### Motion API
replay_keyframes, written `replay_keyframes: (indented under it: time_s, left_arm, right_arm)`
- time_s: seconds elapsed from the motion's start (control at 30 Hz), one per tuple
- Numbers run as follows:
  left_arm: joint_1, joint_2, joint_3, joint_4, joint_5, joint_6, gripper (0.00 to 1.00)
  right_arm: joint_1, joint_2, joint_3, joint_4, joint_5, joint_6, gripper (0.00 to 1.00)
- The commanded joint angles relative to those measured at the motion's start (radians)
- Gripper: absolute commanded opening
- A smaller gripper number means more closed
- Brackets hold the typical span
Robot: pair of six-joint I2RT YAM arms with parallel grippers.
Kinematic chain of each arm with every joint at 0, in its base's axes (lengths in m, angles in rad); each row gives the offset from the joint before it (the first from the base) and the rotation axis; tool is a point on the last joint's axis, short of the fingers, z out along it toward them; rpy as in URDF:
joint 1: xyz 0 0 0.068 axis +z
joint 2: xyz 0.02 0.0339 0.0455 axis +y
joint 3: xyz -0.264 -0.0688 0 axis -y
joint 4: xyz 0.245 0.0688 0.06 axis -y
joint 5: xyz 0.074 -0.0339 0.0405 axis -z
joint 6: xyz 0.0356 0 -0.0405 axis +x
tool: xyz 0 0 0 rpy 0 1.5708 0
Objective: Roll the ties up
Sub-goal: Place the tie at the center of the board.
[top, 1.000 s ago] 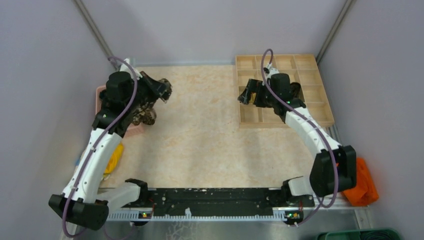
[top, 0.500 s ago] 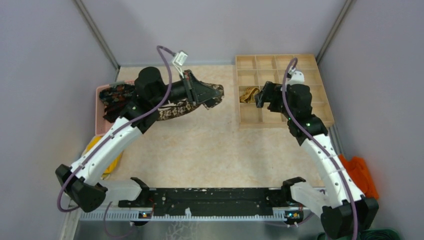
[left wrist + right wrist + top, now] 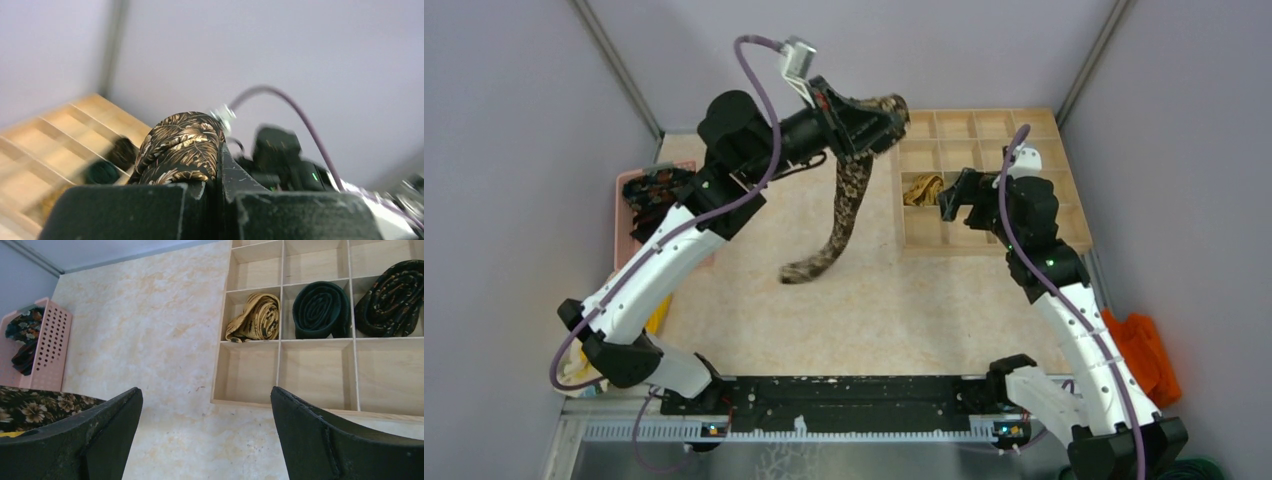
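My left gripper (image 3: 871, 124) is raised high near the back wall, shut on a dark leaf-print tie (image 3: 844, 205). The tie hangs down, its tail (image 3: 804, 270) swinging above the table. In the left wrist view the tie (image 3: 182, 147) bulges out between the shut jaws of that gripper (image 3: 218, 152). My right gripper (image 3: 948, 201) stands open by the wooden tray's left edge and holds nothing; its jaws (image 3: 206, 395) are wide apart over bare table. Rolled ties fill three tray cells: golden-tan (image 3: 255, 317), dark green (image 3: 320, 310) and black floral (image 3: 392, 297). More ties (image 3: 656, 190) lie in the pink basket.
The wooden compartment tray (image 3: 1034, 127) sits at the back right. The pink basket (image 3: 623, 230) stands at the left edge. An orange cloth (image 3: 1149, 365) lies off the table at the right, a yellow cloth (image 3: 661, 312) at the left. Grey walls close in three sides.
My left arm has swung up and to the right from the pink basket, lifting the tie so that it now hangs. My right gripper has drawn back from the tray, still open.
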Motion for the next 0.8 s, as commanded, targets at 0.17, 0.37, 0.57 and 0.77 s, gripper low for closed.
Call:
replay_keyframes:
  time_s: [0.17, 0.37, 0.57, 0.77]
  left_arm:
    - [0.224, 0.085, 0.218, -0.035, -0.522, 0.22, 0.0]
    - [0.379, 0.341, 0.535, 0.047, -0.466, 0.258, 0.0]
    - [0.452, 0.532, 0.726, 0.158, -0.354, 0.216, 0.0]
    - [0.455, 0.321, 0.304, 0.37, -0.156, 0.149, 0.0]
  right_arm:
    - [0.007, 0.039, 0.002, 0.032, -0.057, -0.006, 0.99]
    - [0.006, 0.082, 0.001, 0.081, -0.052, 0.005, 0.99]
    - [0.007, 0.106, 0.004, 0.116, -0.066, 0.018, 0.99]
    - [0.007, 0.109, -0.033, 0.144, -0.095, 0.029, 0.99]
